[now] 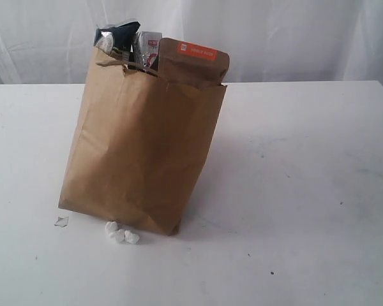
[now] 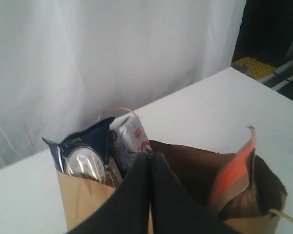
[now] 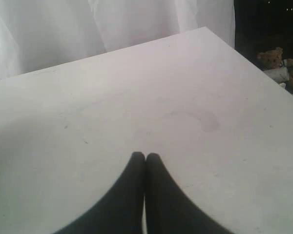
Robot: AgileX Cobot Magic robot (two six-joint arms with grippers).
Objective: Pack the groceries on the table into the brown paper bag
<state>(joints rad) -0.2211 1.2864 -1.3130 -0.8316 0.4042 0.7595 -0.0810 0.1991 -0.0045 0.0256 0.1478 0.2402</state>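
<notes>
- The left hand [image 2: 150, 163], fingers pressed together on nothing, is held back from the open mouth of the brown paper bag [image 1: 140, 153].
- The right hand [image 3: 145, 163], also pressed together and empty, hovers over bare counter [image 1: 293, 191]; its place relative to the bag cannot be told.
- Three groceries poke from the bag's top: the orange-labelled brown pouch [image 1: 193, 60] at one end, the dark spaghetti packet [image 1: 118, 35] at the other, and a small carton [image 1: 147, 48] between them.
- The bag stands on the counter, leaning slightly.
- A few white pebble-like bits [image 1: 122, 234] lie at the bag's foot.
- A white curtain [image 1: 274, 38] hangs behind the bag.
</notes>
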